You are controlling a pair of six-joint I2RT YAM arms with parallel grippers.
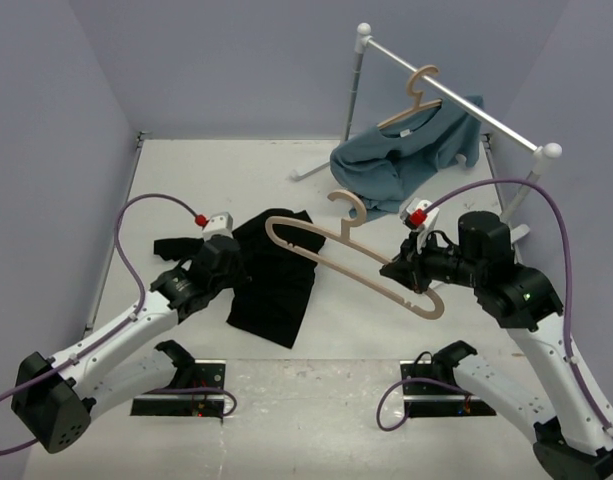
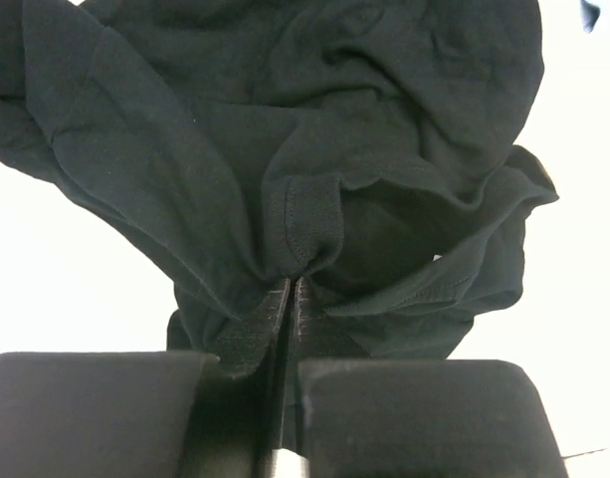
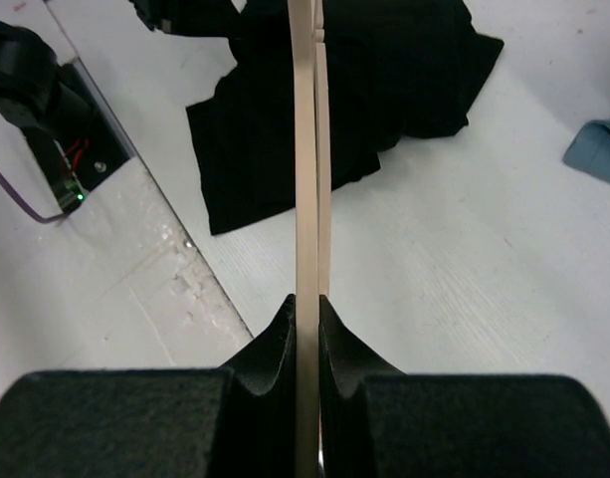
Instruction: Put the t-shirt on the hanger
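White table (image 1: pixel 346 330) fills the top view, grey walls behind. The t-shirt (image 1: pixel 276 280) is seen crumpled left of centre, a fold of it pinched in the clenched jaws of the left gripper (image 2: pixel 293 291). The hanger (image 3: pixel 308 149) is held raised at centre right, clamped at one arm by the right gripper (image 3: pixel 306 304). Threading is judged to be in hand. Next, an opening must be spread so the hanger's free end can be slid in.

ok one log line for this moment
left gripper: shut on t-shirt | right gripper: shut on hanger | t-shirt not yet on hanger
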